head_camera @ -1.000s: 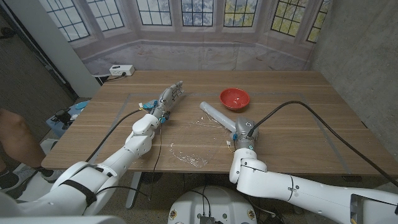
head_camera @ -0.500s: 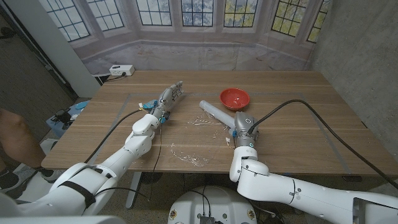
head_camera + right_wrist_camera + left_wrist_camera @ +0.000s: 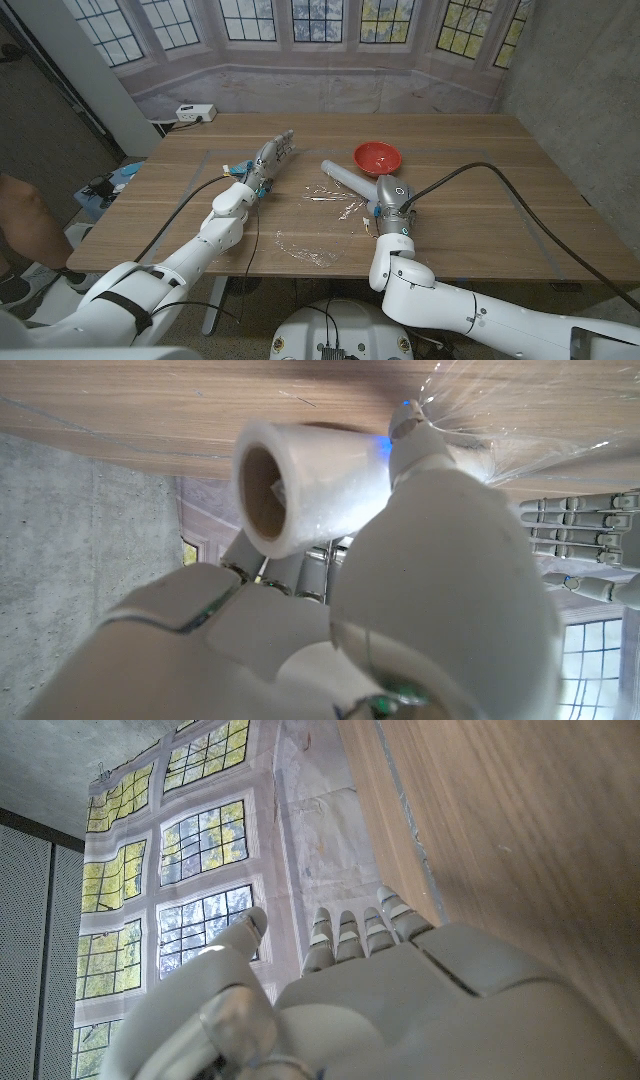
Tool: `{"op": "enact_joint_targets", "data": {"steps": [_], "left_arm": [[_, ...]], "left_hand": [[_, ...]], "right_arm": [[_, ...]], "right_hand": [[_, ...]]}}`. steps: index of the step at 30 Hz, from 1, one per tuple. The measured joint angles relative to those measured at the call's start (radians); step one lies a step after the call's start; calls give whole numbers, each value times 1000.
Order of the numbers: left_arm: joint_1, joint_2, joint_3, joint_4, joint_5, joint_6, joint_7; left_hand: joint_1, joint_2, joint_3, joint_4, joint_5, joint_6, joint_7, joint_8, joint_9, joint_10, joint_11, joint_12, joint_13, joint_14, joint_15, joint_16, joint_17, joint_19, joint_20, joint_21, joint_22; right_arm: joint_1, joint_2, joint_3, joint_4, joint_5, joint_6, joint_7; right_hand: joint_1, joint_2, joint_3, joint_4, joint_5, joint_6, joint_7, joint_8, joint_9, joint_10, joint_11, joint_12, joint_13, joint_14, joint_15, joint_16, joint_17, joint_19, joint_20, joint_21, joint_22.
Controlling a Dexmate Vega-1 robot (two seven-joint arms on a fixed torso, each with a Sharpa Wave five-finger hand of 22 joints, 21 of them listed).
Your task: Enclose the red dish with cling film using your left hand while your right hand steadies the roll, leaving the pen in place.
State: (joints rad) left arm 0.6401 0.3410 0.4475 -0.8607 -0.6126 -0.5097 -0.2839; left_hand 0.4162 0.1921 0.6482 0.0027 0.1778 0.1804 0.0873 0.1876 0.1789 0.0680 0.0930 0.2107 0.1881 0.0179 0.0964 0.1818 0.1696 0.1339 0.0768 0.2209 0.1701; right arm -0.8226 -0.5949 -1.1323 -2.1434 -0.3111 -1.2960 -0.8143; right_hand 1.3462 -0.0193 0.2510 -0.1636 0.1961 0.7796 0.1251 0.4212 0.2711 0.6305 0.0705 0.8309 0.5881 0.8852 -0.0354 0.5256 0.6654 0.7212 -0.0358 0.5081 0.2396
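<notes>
1. Right now we have our right hand (image 3: 389,195) on the near end of the cling film roll (image 3: 347,179), which lies on the wooden table (image 3: 480,225) and runs diagonally away toward the left. In the right wrist view the fingers wrap around the roll (image 3: 300,485), with its open cardboard core facing the camera, so we judge that hand to be clamped on it.
2. Our left hand (image 3: 272,157) sits well to the left of the roll, fingers stretched out close together and pointing away from us. It holds nothing, and the left wrist view shows the same straight fingers (image 3: 355,930) past the back of the hand.
3. The red dish (image 3: 377,157) stands just beyond the roll, toward the far side, uncovered, with no film over it.
4. A pulled-out strip of film (image 3: 335,200) lies crinkled just left of the right hand, and another loose crumpled piece (image 3: 304,251) lies nearer the front edge.
5. We cannot make out the pen in these pictures.
6. We judge the step in hand to be steadying the roll; the wrapping itself has not begun.
7. Next, our left hand needs to cross to the loose film edge, pinch it and draw it over the dish while the right keeps the roll pinned.
</notes>
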Motion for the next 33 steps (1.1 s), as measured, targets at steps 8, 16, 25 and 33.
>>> {"op": "enact_joint_targets", "data": {"steps": [8,16,25,33], "left_arm": [[-1,3,0,0,-1,2,-4],[1,10,2,-13,-1,13,-4],[8,16,5,-29,2,25,2],[12,20,6,-37,4,32,4]], "left_hand": [[0,0,0,0,0,0,0,0,0,0,0,0,0,0,0,0,0,0,0,-8,0],[0,0,0,0,0,0,0,0,0,-4,4,0,5,-2,2,0,0,0,0,-8,0],[0,0,0,0,0,0,0,0,0,-4,4,0,5,-4,4,0,0,0,0,-8,0],[0,0,0,0,0,0,0,0,0,-4,4,0,5,-4,4,0,0,0,0,-8,0]], "right_arm": [[-33,9,32,1,-40,44,13],[-83,23,79,9,-69,77,34],[-120,34,118,16,-90,99,61],[-137,40,138,20,-101,114,83]], "right_hand": [[0,0,-1,1,0,4,0,0,-3,11,0,0,-2,16,-16,-9,0,-1,-1,7,0],[0,0,-1,1,-1,4,0,-3,-5,11,0,-1,-2,22,-22,-16,-1,-8,-7,14,0],[0,0,-1,1,-4,3,0,1,-4,15,-4,-4,0,26,-26,-23,4,-11,-11,21,0],[0,0,-1,1,-4,3,0,1,-5,16,-5,-5,0,31,-31,-32,10,-17,-16,29,0]]}}
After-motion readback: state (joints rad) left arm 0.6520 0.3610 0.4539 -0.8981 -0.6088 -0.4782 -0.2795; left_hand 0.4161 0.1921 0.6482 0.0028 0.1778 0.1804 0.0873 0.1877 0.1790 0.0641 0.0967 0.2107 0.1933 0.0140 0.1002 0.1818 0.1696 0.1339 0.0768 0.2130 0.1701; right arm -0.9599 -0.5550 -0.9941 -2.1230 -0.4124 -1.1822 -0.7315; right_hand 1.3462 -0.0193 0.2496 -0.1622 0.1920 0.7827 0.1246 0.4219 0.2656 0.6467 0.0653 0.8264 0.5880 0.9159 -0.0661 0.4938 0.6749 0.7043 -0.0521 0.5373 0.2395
